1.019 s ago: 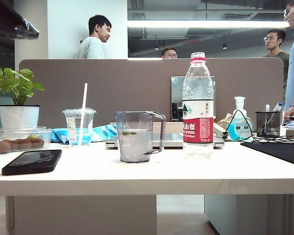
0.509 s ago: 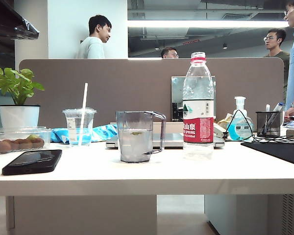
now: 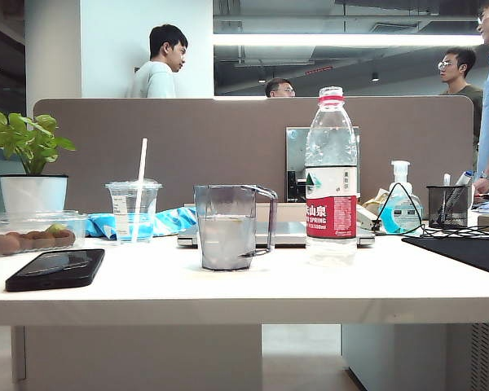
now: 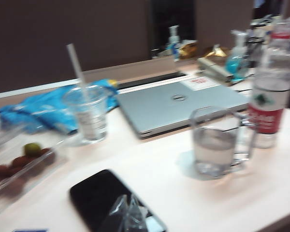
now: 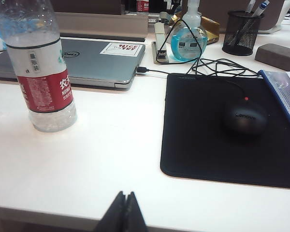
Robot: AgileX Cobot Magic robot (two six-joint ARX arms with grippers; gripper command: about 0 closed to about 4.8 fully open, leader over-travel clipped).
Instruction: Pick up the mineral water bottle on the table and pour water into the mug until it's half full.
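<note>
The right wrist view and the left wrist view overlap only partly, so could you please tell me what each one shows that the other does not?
Only the right wrist view shows the black mouse pad, the mouse and the shut right pincer at the table's near edge. Only the left wrist view shows the mug, the straw cup, the phone, the fruit tray and the left pincer, blurred, over the phone. Both show the mineral water bottle, the laptop and the white table.

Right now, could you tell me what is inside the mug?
The mug holds clear water to a little over half its height; through the wall nothing else shows in it. Its base sits flat on the table, so nothing lies beneath it.
</note>
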